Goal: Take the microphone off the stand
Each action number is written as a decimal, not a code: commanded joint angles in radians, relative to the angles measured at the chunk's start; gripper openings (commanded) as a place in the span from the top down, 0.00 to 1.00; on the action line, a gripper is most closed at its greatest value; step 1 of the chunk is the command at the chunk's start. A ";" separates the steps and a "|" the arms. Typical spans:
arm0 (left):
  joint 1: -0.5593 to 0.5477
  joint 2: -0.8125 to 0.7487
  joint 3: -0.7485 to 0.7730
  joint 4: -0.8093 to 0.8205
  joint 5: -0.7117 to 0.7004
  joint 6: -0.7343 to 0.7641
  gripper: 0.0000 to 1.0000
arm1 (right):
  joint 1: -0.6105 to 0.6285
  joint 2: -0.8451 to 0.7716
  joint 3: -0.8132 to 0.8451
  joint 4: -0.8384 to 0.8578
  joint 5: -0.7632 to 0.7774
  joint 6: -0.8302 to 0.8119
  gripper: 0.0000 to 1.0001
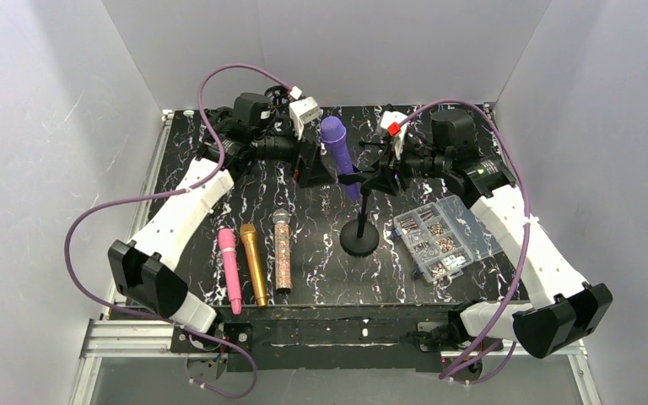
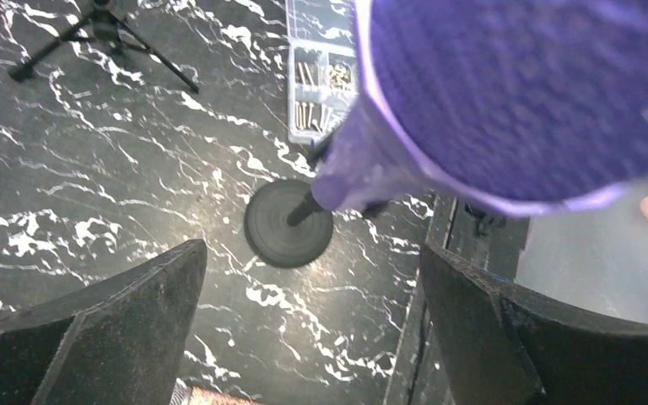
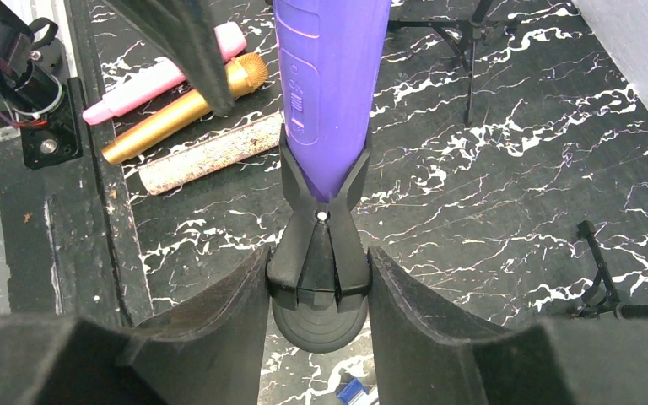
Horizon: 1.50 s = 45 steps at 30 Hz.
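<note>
A purple microphone (image 1: 335,139) stands tilted in the clip of a black stand with a round base (image 1: 359,239). My right gripper (image 1: 383,175) is shut on the stand's clip (image 3: 319,253); in the right wrist view (image 3: 319,287) both fingers press its sides just below the purple body (image 3: 329,84). My left gripper (image 1: 311,167) is open and empty just left of the microphone. In the left wrist view (image 2: 312,337) the purple head (image 2: 523,93) fills the upper right beyond the fingers, with the base (image 2: 288,224) below.
A pink (image 1: 230,270), a gold (image 1: 253,263) and a glittery microphone (image 1: 282,251) lie side by side at the front left. A clear parts box (image 1: 439,236) sits right of the stand. A small black tripod (image 2: 101,34) stands further back.
</note>
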 commanded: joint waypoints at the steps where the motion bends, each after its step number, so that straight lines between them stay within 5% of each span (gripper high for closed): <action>1: -0.005 0.016 0.049 0.138 0.035 -0.028 0.02 | -0.006 -0.012 0.063 0.012 -0.051 0.068 0.99; 10: -0.008 0.048 0.071 0.241 0.132 -0.072 0.01 | -0.020 0.027 0.097 0.024 -0.066 0.111 0.99; 28: -0.049 0.159 0.182 0.314 0.049 -0.135 0.01 | -0.046 0.031 0.056 0.098 -0.122 0.204 0.99; 36: -0.056 0.147 0.165 0.317 0.056 -0.188 0.27 | -0.055 0.022 0.036 0.120 -0.115 0.212 0.99; 38: -0.056 0.136 0.146 0.319 0.067 -0.207 0.49 | -0.055 0.009 0.027 0.124 -0.089 0.215 0.99; 40: -0.058 0.118 0.120 0.321 0.082 -0.220 0.90 | -0.055 -0.012 0.011 0.134 -0.033 0.219 0.99; 41: -0.058 0.111 0.116 0.316 0.083 -0.224 1.00 | -0.055 -0.021 0.008 0.137 -0.009 0.219 0.99; 45: -0.058 0.089 0.115 0.311 0.076 -0.239 1.00 | -0.055 -0.036 -0.002 0.131 0.031 0.219 0.99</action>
